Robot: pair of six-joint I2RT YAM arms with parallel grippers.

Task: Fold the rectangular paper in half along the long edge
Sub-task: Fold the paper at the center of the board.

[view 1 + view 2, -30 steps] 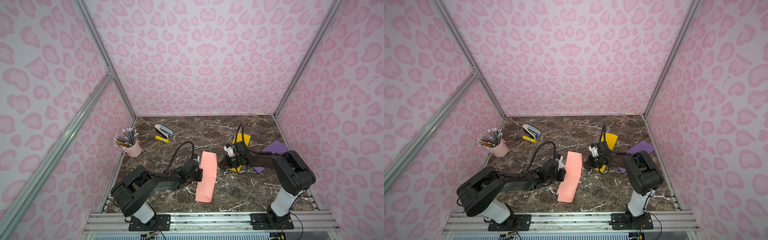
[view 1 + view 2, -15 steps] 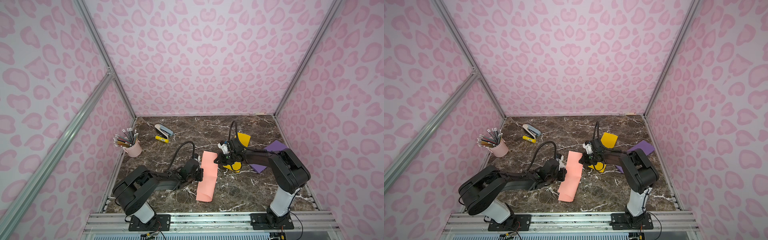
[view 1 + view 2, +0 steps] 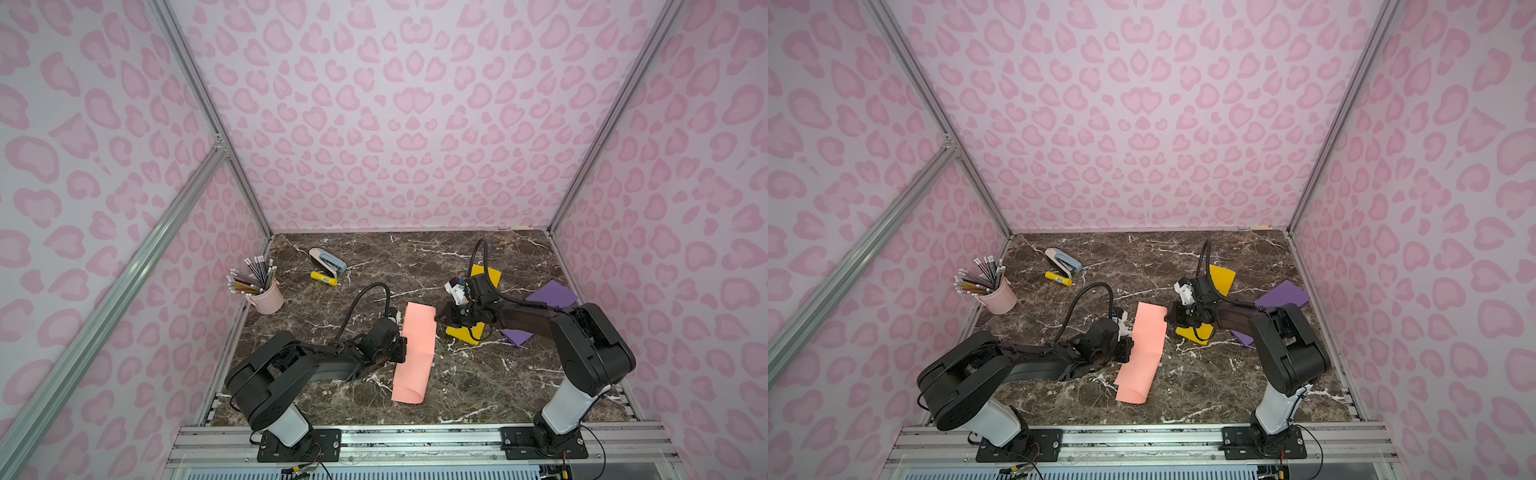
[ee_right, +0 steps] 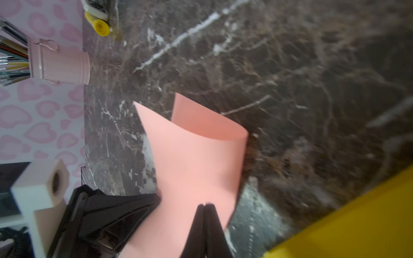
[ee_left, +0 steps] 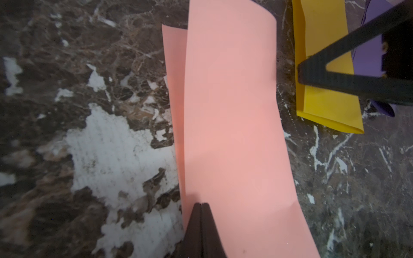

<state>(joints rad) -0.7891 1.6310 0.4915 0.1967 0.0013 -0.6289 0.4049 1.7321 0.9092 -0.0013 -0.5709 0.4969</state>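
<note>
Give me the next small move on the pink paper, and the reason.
Probably press the shut right gripper down and slide it along the rounded fold of the pink paper: that side bulges uncreased, while the shut left gripper rests at the open edges.

1. Bare counter lies open between the pink paper and the base of the right arm.
2. The far middle strip is open too.
3. Pencil cup, stapler and glue stick occupy the far-left side.
4. Yellow paper and purple paper lie flat beneath the right arm.
</note>
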